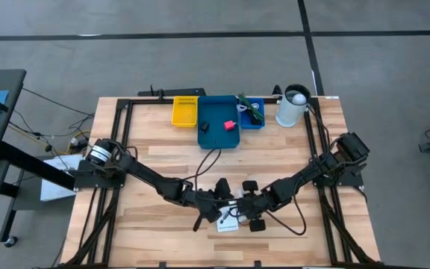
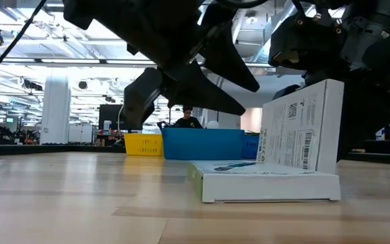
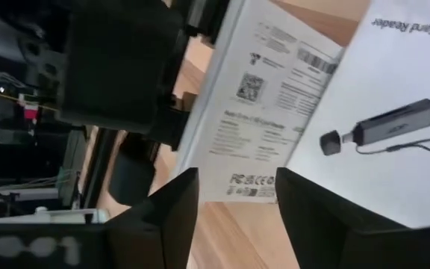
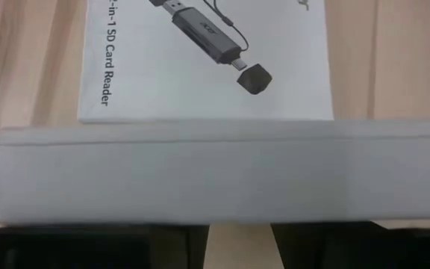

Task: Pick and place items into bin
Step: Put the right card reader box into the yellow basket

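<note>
Nearest us, our left gripper (image 3: 234,213) hangs released beside two white boxes (image 2: 269,179) near the tabletop's (image 1: 155,142) front edge; our right gripper (image 4: 237,235) is up against the upright box (image 4: 215,175) beside the flat one

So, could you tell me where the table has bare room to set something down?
The table is bare across the middle, between the blue bin at the far edge and the arms. The near left and near right corners are bare too. It is crowded near the front centre, where the left tool and right tool meet over the white box.
</note>
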Available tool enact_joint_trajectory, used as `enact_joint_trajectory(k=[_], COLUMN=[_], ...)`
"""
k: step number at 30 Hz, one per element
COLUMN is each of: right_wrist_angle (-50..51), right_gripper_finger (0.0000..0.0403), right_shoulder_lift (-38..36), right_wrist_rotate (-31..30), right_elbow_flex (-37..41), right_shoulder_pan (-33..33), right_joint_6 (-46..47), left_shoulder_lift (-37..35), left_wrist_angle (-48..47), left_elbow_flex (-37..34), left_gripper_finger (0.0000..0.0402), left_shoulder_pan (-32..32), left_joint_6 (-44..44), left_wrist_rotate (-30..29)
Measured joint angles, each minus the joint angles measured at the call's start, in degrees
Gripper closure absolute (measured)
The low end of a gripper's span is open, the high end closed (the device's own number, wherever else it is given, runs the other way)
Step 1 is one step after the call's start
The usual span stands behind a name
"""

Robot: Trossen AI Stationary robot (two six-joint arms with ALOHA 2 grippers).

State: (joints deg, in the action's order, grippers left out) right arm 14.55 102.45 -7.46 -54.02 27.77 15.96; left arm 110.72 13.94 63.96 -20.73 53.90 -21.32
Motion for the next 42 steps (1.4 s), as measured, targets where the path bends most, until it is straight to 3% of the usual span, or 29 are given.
enact_joint_trajectory(k=[29, 42], right_wrist_angle=[0.63, 8.00], right_gripper_finger=[0.0285, 0.0285], right_shoulder_lift=[-0.02, -0.07], right_wrist_rotate=[-0.13, -0.11], right_elbow_flex=[0.00, -5.95], right_shoulder_pan=[0.35, 0.46], right_joint_6=[-1.50, -2.92], left_shoulder_lift=[-0.02, -0.04], left_wrist_angle=[2.05, 1.72], left_elbow_flex=[0.00, 0.00], left_gripper_finger=[0.0223, 0.0223], left_shoulder_pan=[0.27, -0.02], left_joint_6=[2.66, 1.14], left_wrist_rotate=[-3.11, -3.06])
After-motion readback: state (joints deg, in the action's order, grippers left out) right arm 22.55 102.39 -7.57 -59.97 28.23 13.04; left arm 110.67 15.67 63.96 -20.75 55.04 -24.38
